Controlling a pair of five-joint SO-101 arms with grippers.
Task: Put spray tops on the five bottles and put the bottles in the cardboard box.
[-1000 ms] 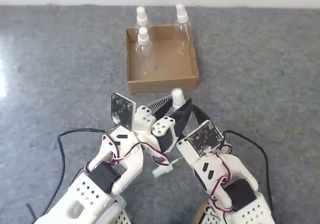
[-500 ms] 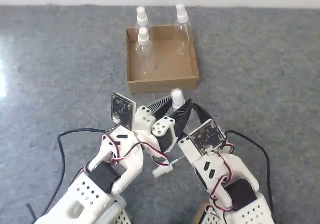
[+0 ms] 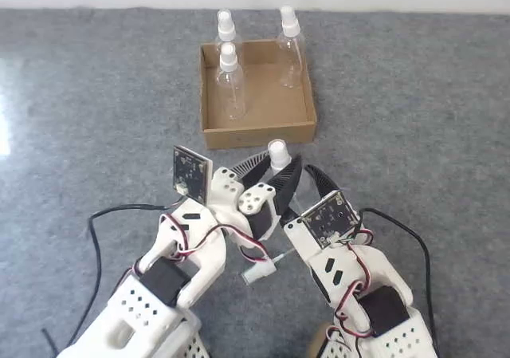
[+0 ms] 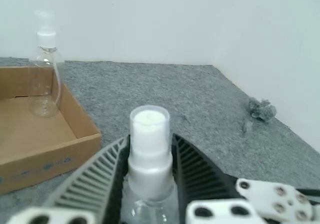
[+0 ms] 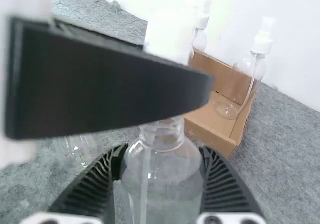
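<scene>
- The left gripper [image 4: 149, 159] is clamped on the white spray top [image 4: 149, 129]. One ribbed finger [image 4: 95, 184] presses against each side of the top's collar.
- The right gripper [image 5: 161, 179] is closed around the clear body of the held bottle [image 5: 161, 156], lower down than the left gripper, with a finger against either flank.
- In the high view this bottle stands upright near the middle of the grey carpeted table [image 3: 414, 95]. It is just off the box's near wall, on the 6 o'clock side. The spray top sits on the bottle's neck and points straight up.
- The left arm comes in from about 7 o'clock and the right arm from about 5 o'clock. Their fingers cross around the same bottle.
- The cardboard box [image 3: 259, 131] lies open at 12 o'clock from the grippers.
- One capped bottle [image 3: 229, 83] stands upright in the box toward its 9 o'clock side.
- A second capped bottle [image 3: 290, 51] stands near the corner at about 1 o'clock.
- A third capped bottle [image 3: 225, 25] rises at about 11 o'clock by the far wall. I cannot tell whether it stands inside the box or just behind it.
- A black cable [image 3: 96, 238] loops over the carpet at 9 o'clock from the left arm.
- A small grey tuft [image 4: 260, 109] lies on the carpet near the white wall [image 4: 200, 19].
</scene>
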